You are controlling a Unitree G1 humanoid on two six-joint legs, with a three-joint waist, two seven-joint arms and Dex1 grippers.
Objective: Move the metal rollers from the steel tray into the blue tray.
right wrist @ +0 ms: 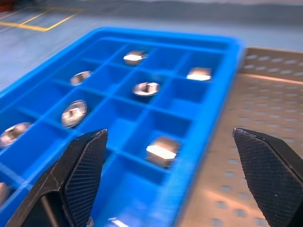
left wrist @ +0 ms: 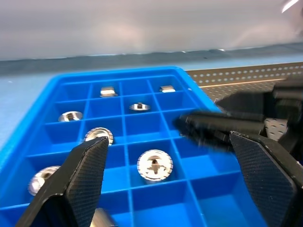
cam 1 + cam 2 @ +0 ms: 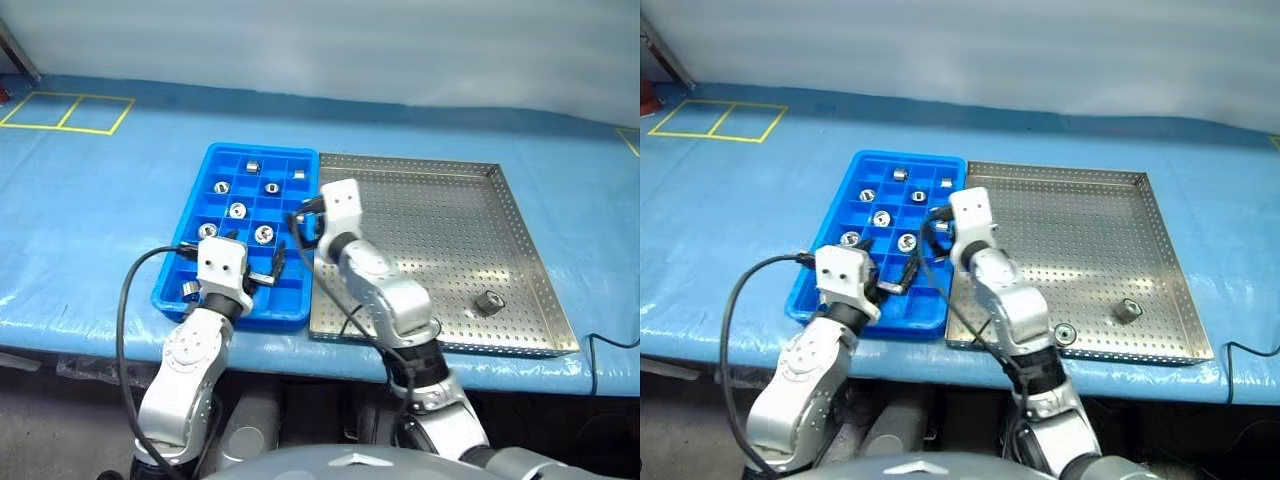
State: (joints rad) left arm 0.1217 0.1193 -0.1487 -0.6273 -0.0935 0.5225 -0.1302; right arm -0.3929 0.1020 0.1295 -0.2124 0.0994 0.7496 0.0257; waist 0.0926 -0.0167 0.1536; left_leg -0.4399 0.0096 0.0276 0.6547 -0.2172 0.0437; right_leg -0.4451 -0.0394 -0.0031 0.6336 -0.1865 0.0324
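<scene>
Near cells of gridded blue tray partly hidden behind both arms; shiny ring-shaped metal rollers seated in several cells. One roller loose on perforated steel tray, another at its near rim. Left gripper and right gripper both spread wide, empty.

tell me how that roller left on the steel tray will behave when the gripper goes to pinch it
The metal roller looks solid and shiny, so probably heavy for its size and a bit slippery between the fingers. It is cylindrical, so it may roll if nudged off-centre. The steel tray's perforated floor and raised rim would likely limit how far it goes.
</scene>
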